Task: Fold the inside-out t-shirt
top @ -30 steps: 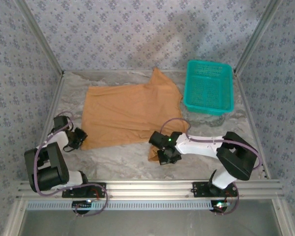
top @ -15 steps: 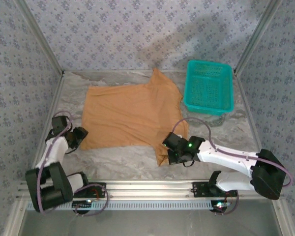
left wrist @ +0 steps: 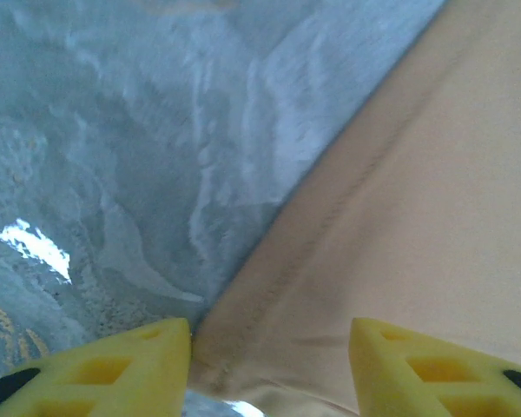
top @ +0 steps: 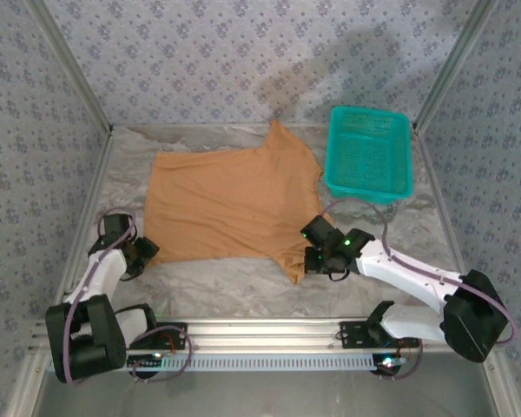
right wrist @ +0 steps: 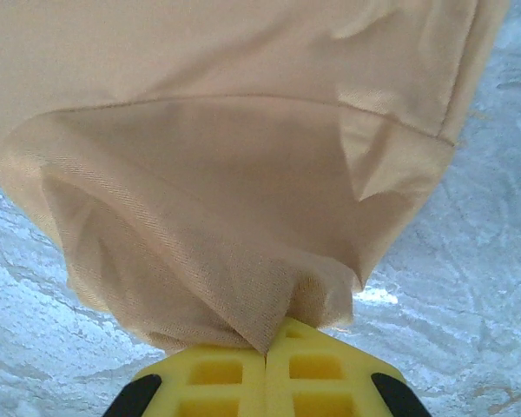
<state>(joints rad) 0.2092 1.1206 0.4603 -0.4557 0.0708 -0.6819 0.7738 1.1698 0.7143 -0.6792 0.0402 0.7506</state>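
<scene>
The tan inside-out t-shirt (top: 226,204) lies spread on the marbled table, one sleeve pointing to the back. My left gripper (top: 144,254) sits at the shirt's near left corner. In the left wrist view its yellow fingers (left wrist: 148,352) stand apart, and the hemmed corner of the shirt (left wrist: 417,217) lies loose between them, so the left gripper (left wrist: 269,347) is open. My right gripper (top: 311,259) is at the near right corner. The right wrist view shows that gripper (right wrist: 267,352) shut on a bunched fold of the shirt (right wrist: 226,174), lifted a little off the table.
A teal plastic basket (top: 369,156) stands at the back right, close to the shirt's sleeve. Patterned walls and metal posts enclose the table (top: 226,287). Bare table runs along the near edge in front of the shirt.
My left gripper has opened and let go of the near left corner. My right arm has stretched out to the right, dragging the near right corner with it.
</scene>
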